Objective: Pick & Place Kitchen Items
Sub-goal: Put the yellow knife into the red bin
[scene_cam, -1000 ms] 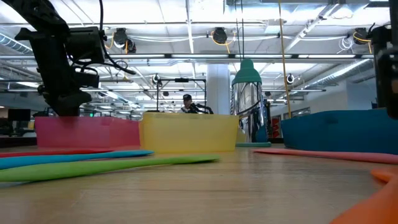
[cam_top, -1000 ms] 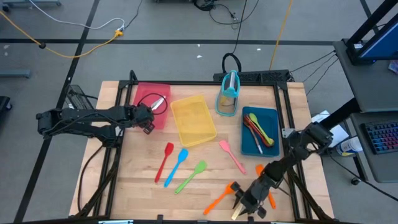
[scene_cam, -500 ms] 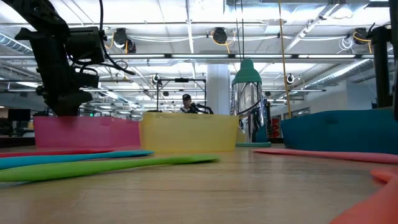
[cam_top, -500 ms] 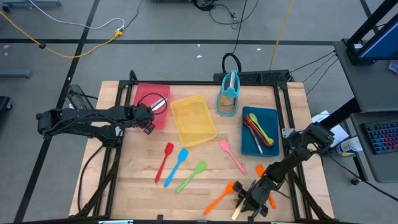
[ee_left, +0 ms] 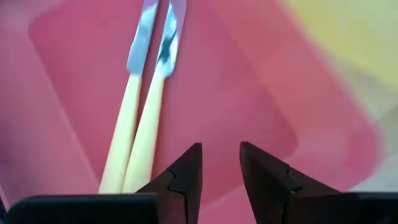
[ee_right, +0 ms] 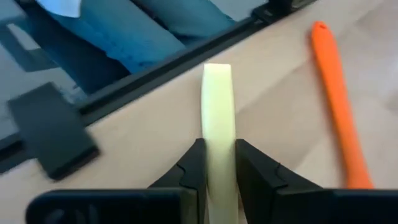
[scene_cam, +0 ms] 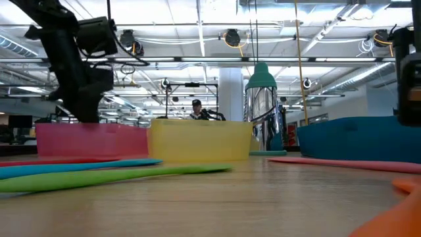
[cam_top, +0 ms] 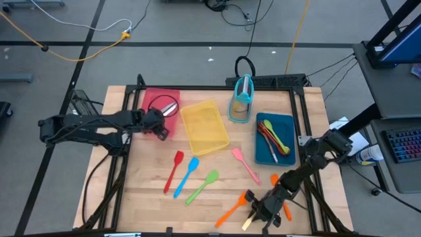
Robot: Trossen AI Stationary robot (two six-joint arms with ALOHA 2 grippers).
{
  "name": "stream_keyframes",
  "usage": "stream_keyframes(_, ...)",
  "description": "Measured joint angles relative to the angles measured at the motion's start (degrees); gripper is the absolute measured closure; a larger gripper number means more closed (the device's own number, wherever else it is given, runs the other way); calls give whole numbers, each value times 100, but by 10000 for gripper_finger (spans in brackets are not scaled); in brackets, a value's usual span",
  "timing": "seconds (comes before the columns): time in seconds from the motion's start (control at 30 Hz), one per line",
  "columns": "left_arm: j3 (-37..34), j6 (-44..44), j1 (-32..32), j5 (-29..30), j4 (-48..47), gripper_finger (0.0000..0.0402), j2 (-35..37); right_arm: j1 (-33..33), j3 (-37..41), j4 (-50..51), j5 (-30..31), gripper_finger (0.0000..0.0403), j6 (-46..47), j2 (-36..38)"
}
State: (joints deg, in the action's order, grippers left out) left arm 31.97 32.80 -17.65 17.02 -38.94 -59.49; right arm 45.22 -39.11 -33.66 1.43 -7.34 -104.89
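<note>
The right pincer (ee_right: pixel 216 163) has just clamped onto a cream-handled knife (ee_right: pixel 217 118) at the wooden counter's (cam_top: pixel 217 197) near edge, probably ready for lifting. The left pincer (ee_left: pixel 220 163) hovers part-open, empty, over the flat red tray (ee_left: pixel 236 87).

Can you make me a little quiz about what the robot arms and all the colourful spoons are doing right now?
1. True or false: the right gripper is shut on a cream-handled knife.
2. What lies in the red tray below the left gripper?
A. two cream-handled knives
B. a green spoon
C. nothing
3. Fill in: the red spatula, blue spatula and green spatula lie side by side on the ____.

Key
1. True: its fingers pinch the cream handle near the table's front edge.
2. A: two knives lie side by side; the left gripper is open and empty above them.
3. table
</note>
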Motion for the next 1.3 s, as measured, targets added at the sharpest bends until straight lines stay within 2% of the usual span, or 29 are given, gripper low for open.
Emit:
stream_keyframes(0.23,656,-144,189,-27,171,289,3,-264,6,-792,38,339,-284,217)
stream_keyframes(0.4,767,-750,598,-369,1237,289,3,-519,8,-806,72,346,-548,566)
stream_keyframes(0.57,767,-1475,1195,-542,2237,289,-17,-879,4,-792,889,346,-1291,844)
stream_keyframes(0.63,767,-1665,1452,-545,2421,289,-17,-1087,4,-927,944,346,-1545,886)
stream_keyframes(0.73,767,-1659,1795,-544,2455,289,-17,-1339,0,-1221,897,346,-1893,879)
stream_keyframes(0.8,767,-1303,1999,-544,2460,289,-17,-1501,-99,-1176,870,347,-2108,884)
stream_keyframes(0.97,767,3,2495,-551,2515,289,-147,-1824,-597,-319,898,347,-2594,869)
stream_keyframes(1.17,765,-84,3086,-755,2901,289,-647,-2118,-1645,1578,1212,347,-3377,689)
stream_keyframes(1.3,767,-164,3378,-890,3488,289,-1154,-2335,-2054,2080,1239,347,-3842,524)
